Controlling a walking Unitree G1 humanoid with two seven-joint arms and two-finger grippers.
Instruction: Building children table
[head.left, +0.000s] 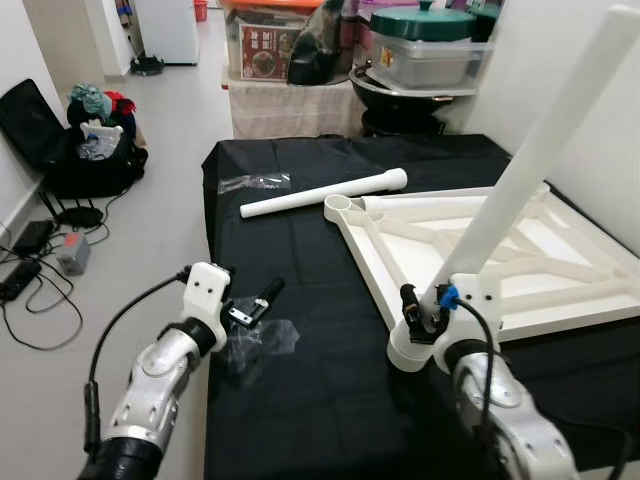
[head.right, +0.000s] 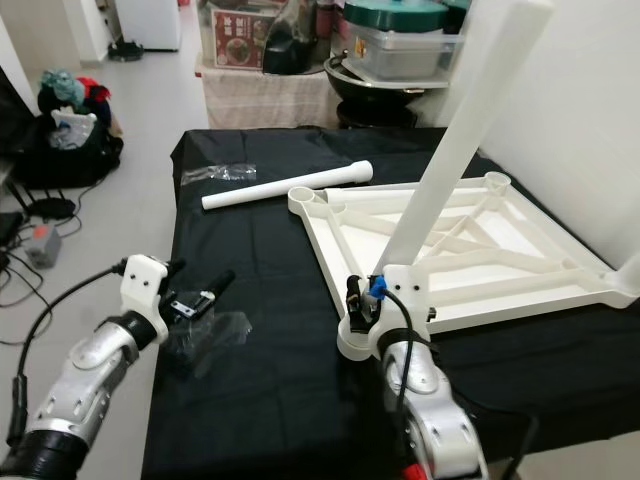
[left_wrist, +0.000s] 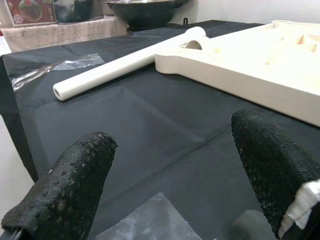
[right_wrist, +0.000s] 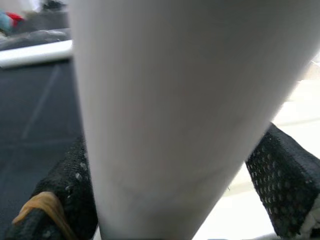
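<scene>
- Right gripper jaws grasp a smooth white tubular leg at the rectangular tabletop's corner socket.
- Left gripper jaws released over the black-draped bench near its edge.

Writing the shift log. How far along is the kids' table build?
Early stage. Done: the white tabletop lies upside down on the black cloth. In hand: the right gripper, jaws closed on a leg, holds it tilted in the near corner socket; whether it is fully seated can't be told. Left: a second leg lies loose on the cloth and the far sockets look empty. The left gripper hovers with open jaws.
</scene>
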